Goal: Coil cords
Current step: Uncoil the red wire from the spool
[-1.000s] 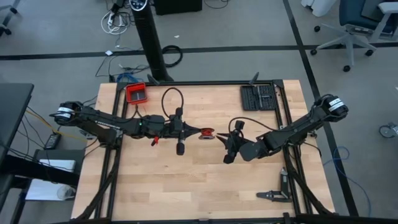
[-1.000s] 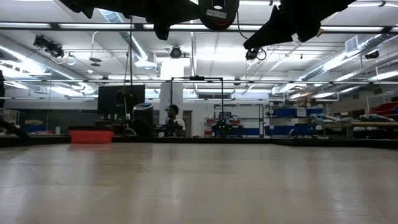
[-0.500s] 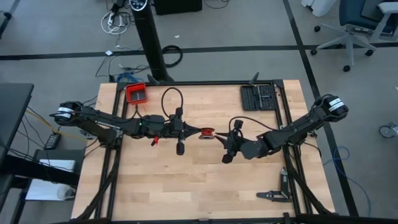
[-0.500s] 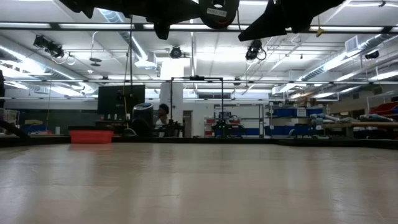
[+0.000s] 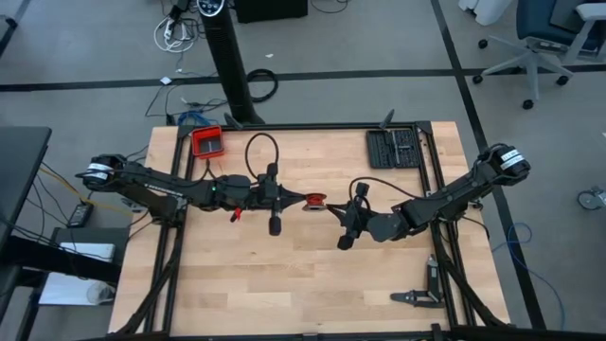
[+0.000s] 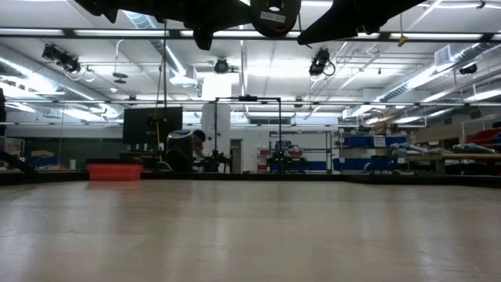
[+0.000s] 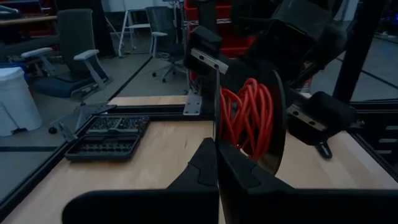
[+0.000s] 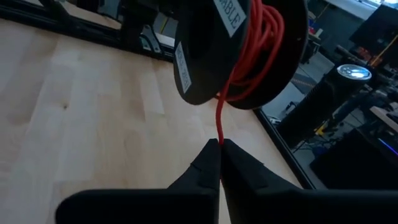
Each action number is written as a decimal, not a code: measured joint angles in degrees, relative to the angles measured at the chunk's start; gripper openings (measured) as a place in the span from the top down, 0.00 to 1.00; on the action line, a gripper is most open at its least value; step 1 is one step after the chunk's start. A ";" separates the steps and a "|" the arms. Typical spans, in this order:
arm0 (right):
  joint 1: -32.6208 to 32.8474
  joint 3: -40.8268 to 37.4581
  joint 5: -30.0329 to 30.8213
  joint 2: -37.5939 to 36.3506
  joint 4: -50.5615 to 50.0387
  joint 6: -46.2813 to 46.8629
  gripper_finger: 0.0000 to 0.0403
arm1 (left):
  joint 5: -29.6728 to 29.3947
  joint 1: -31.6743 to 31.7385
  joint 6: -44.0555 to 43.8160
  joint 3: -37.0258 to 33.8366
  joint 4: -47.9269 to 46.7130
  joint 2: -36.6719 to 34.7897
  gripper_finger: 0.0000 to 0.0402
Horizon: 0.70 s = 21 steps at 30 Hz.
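The wooden table [image 5: 284,275] fills the middle of the high view, both dark arms reaching in to meet near its centre. A black cable loop [image 5: 263,152] arches up from the left arm's wrist, a red tray [image 5: 207,142] sits at the far left corner, a black bit case [image 5: 393,148] at the far right, and a small dark tool [image 5: 418,296] lies near the right front edge. None of these stands between the grippers.

The left gripper [image 5: 298,200] is closed on the edge of a black spool [image 7: 249,112], held above the table; from above, the spool shows only as a small red and black spot. The left wrist view shows the red cord [image 7: 249,118] wound in many turns between the spool's flanges, and the bit case [image 7: 109,138] beyond.

The right gripper [image 8: 219,154] pinches a single strand of the cord just below the spool [image 8: 242,46], its fingertips pressed together on it; the strand runs straight from the coil to the fingers. A white label on the flange is cut off and only partly readable.

In the low view both arms are cropped at the top edge and the cord cannot be made out; a person shows far off in the room.
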 joint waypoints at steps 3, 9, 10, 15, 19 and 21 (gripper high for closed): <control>0.00 0.00 0.08 0.00 0.11 0.14 0.99 | -0.09 0.00 0.02 0.00 -0.02 0.00 1.00; 2.03 -0.02 5.97 -1.65 1.41 -1.75 1.00 | -0.65 -0.01 0.04 0.00 -0.74 0.00 1.00; 2.33 -0.02 6.46 -2.09 2.69 -2.28 1.00 | -1.24 -0.01 0.07 0.00 -1.14 0.00 1.00; 3.13 -0.02 6.85 -2.71 11.50 -8.57 1.00 | -5.01 0.21 0.15 0.00 -2.36 0.65 1.00; 3.19 0.00 1.62 -2.73 15.47 -10.35 1.00 | -7.89 0.21 0.11 0.00 -2.59 1.44 1.00; 3.17 0.00 -2.71 -2.73 15.51 -10.25 1.00 | -9.63 0.19 -0.03 0.00 -2.47 1.44 1.00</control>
